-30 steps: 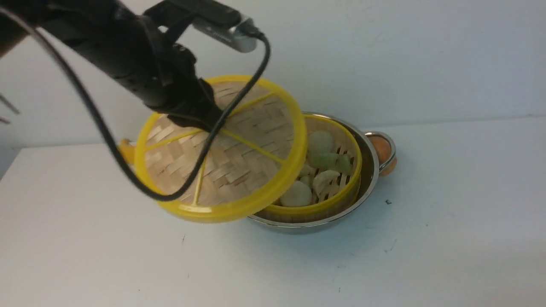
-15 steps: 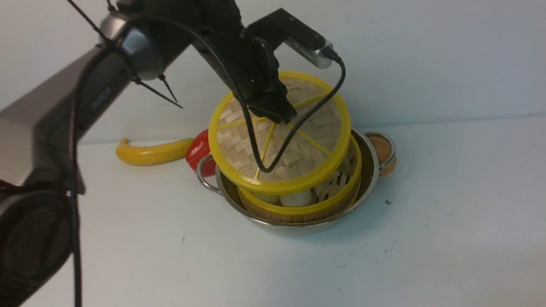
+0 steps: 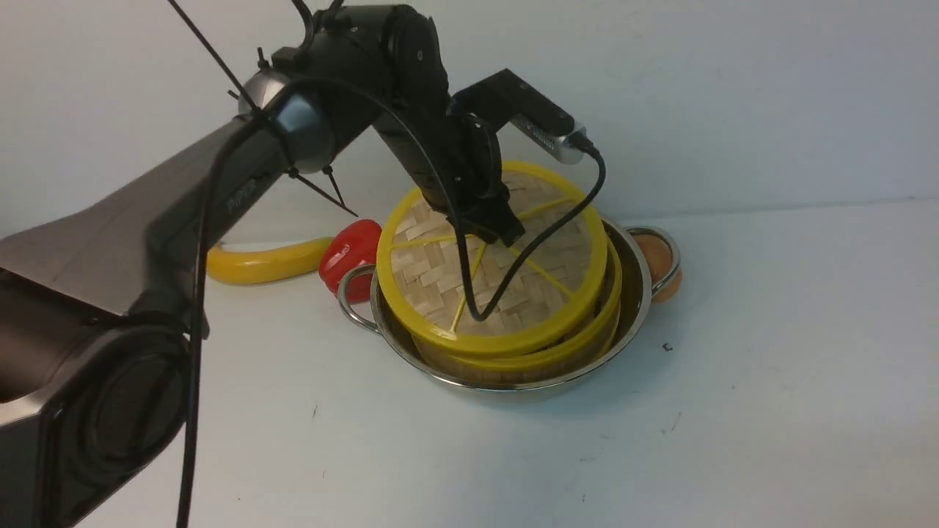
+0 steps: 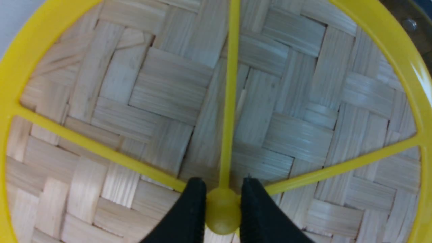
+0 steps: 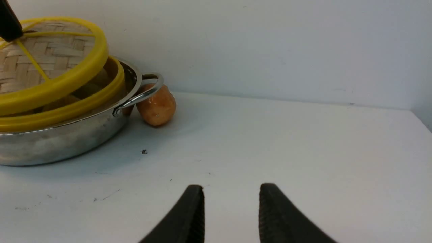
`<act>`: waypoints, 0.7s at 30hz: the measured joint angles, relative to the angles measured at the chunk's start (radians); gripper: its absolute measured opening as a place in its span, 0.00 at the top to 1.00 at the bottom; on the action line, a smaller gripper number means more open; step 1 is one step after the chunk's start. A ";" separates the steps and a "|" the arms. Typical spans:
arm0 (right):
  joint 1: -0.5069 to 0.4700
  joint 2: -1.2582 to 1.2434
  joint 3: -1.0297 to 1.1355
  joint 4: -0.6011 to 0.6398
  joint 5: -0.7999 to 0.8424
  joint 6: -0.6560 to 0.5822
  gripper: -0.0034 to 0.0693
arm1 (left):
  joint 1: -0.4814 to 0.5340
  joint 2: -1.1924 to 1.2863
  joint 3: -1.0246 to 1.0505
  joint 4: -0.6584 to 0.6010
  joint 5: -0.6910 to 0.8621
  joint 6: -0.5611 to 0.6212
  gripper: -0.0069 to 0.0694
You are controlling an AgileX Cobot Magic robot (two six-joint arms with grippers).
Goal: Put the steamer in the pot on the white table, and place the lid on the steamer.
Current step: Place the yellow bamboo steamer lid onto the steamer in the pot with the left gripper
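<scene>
One lid (image 3: 506,282) is held tilted by the left tool (image 4: 222,211) over one steamer (image 3: 587,341) in one pot (image 3: 634,293); the right tool (image 5: 231,209) is held apart, empty.

We note a plain pale wall (image 3: 733,88) behind the work surface, unmarked apart from faint scuffs. It meets the surface in a straight seam. Light is even and soft, throwing only diffuse shadows. No windows or other furniture enter any view.
</scene>
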 joint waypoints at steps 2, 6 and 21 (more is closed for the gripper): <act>0.000 0.000 0.000 0.000 0.000 0.000 0.61 | 0.000 0.011 0.000 -0.007 0.001 0.001 0.76; 0.000 0.000 0.000 0.000 0.000 0.000 0.61 | -0.011 0.024 0.000 -0.011 0.017 0.004 0.76; 0.000 0.000 0.000 0.000 0.000 0.000 0.61 | -0.043 0.029 -0.001 -0.003 -0.062 0.042 0.76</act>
